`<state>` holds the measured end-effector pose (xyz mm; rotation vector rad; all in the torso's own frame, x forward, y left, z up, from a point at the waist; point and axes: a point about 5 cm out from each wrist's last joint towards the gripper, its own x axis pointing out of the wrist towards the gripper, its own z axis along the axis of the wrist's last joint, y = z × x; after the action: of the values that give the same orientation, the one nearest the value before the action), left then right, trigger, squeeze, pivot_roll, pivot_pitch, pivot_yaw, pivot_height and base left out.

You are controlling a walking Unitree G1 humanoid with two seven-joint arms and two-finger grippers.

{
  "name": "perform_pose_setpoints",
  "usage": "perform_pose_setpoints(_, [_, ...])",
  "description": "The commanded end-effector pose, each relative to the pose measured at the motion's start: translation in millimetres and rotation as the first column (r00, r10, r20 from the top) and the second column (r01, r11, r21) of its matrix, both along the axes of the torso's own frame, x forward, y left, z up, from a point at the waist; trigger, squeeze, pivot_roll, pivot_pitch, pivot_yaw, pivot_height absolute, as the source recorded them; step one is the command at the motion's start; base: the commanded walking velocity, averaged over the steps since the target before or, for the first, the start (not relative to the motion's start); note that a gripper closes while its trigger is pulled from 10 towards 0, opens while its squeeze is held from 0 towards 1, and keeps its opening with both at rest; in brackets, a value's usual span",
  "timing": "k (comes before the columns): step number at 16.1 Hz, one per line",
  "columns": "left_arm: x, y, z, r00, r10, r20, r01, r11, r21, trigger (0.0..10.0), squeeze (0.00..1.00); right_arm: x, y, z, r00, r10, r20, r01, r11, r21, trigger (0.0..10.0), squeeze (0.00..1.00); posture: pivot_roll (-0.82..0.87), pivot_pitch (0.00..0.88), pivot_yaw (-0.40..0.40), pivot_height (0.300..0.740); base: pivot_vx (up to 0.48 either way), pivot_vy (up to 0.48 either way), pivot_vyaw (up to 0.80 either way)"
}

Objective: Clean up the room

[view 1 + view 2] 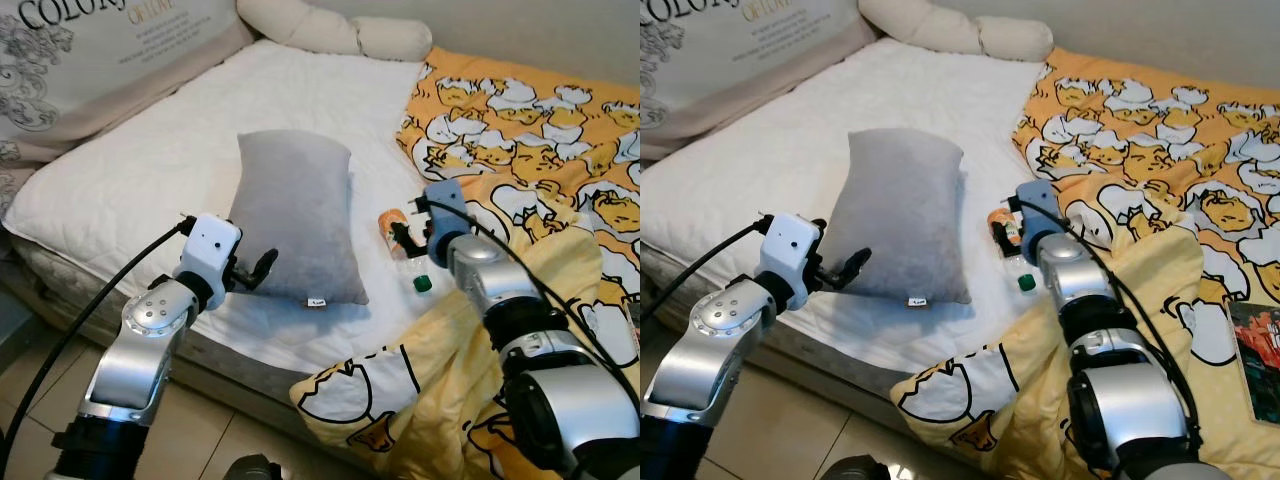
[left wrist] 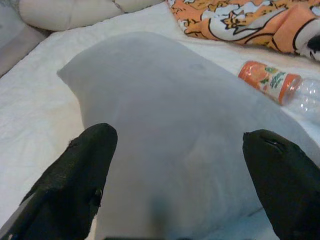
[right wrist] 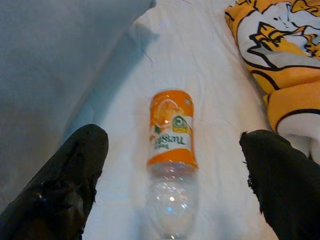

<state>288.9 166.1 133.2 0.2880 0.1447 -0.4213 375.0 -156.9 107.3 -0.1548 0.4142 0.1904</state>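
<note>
A grey pillow (image 1: pixel 295 215) lies lengthwise on the white mattress (image 1: pixel 150 170). My left gripper (image 1: pixel 255 270) is open at the pillow's near left corner; in the left wrist view its fingers (image 2: pixel 85 170) straddle the pillow (image 2: pixel 175 115) without closing on it. A clear plastic bottle (image 1: pixel 393 222) with an orange label and a green cap (image 1: pixel 421 284) lies on the sheet right of the pillow. My right gripper (image 1: pixel 405 240) hovers open just over it. In the right wrist view the bottle (image 3: pixel 170 150) sits between the spread fingers (image 3: pixel 75 175), untouched.
A yellow duck-print blanket (image 1: pixel 530 130) covers the bed's right side and spills over the near edge under my right arm. A cream bolster (image 1: pixel 340 35) and a printed cushion (image 1: pixel 100 50) lie at the head. A book (image 1: pixel 1255 360) rests at the far right. Tiled floor (image 1: pixel 200 430) is below.
</note>
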Motion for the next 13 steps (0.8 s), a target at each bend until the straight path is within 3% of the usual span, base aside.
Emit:
perform_pose_setpoints(1, [-0.4,-1.3,7,0.998,0.037,0.042,-0.035,0.999,-0.033,10.0,0.0,-1.6,0.6,6,0.998,-0.014,0.061,0.01,0.998,0.063,10.0,1.0,0.12,0.0,-0.031,0.74,0.0,0.0,0.0])
perform_pose_setpoints(3, [-2.4,-0.9,9,0.992,0.103,0.072,-0.099,0.993,-0.058,10.0,0.0,-18.2,3.5,5,0.993,-0.014,0.119,0.0,0.993,0.119,10.0,1.0,0.11,0.0,-0.032,0.74,0.0,0.0,0.0])
perform_pose_setpoints(4, [-5.0,1.4,9,0.984,0.166,0.069,-0.16,0.983,-0.092,10.0,0.0,-41.6,7.4,1,0.988,0.003,0.154,-0.027,0.987,0.157,10.0,0.0,0.11,0.0,-0.027,0.74,0.0,0.0,0.0])
perform_pose_setpoints(6, [-7.0,4.5,6,0.977,0.207,0.057,-0.202,0.975,-0.092,10.0,0.0,-62.9,7.7,-5,0.987,-0.028,0.158,-0.001,0.983,0.183,10.0,0.0,0.09,0.0,-0.009,0.74,0.0,0.0,0.0])
perform_pose_setpoints(8, [-7.0,5.4,4,0.97,0.236,0.048,-0.23,0.967,-0.106,10.0,0.0,-83.5,1.0,-9,0.975,-0.142,0.169,0.099,0.965,0.241,10.0,0.0,0.08,0.0,0.004,0.74,0.129,0.0,0.23])
perform_pose_setpoints(13, [-3.8,1.9,7,0.974,0.221,0.05,-0.215,0.971,-0.1,10.0,0.0,-88.5,0.9,2,0.968,-0.175,0.177,0.132,0.965,0.228,10.0,0.0,0.07,0.0,0.025,0.74,0.317,0.0,0.8])
